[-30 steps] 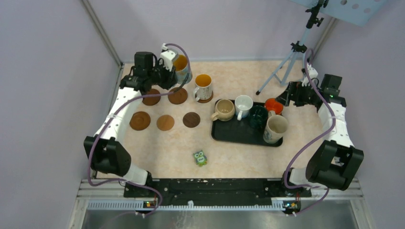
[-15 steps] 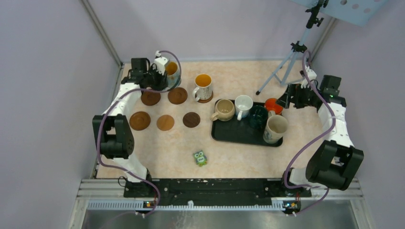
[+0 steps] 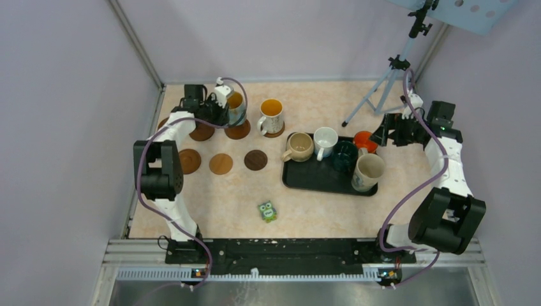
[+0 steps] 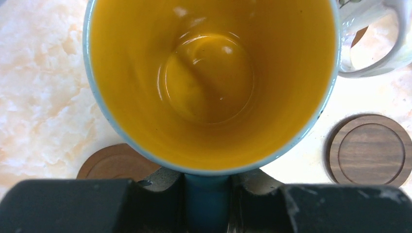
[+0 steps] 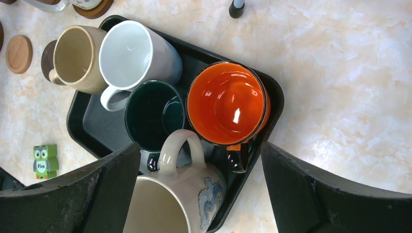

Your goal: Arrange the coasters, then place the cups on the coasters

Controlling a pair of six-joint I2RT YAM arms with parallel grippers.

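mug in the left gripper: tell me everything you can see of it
The mug looks like glazed ceramic: glossy orange-yellow inside, thin pale blue rim, blue handle. It is empty, mouth up, roughly upright. The left gripper is shut on its handle, a finger on each side. It is at the table's far left, over a brown coaster that peeks out beneath; whether it rests on it can't be told.

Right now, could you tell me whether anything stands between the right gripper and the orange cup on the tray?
Nothing covers the orange cup; the open right gripper points at it on a slant. The cream mug stands close beside it, partly between the fingers, with the dark green mug next to both.
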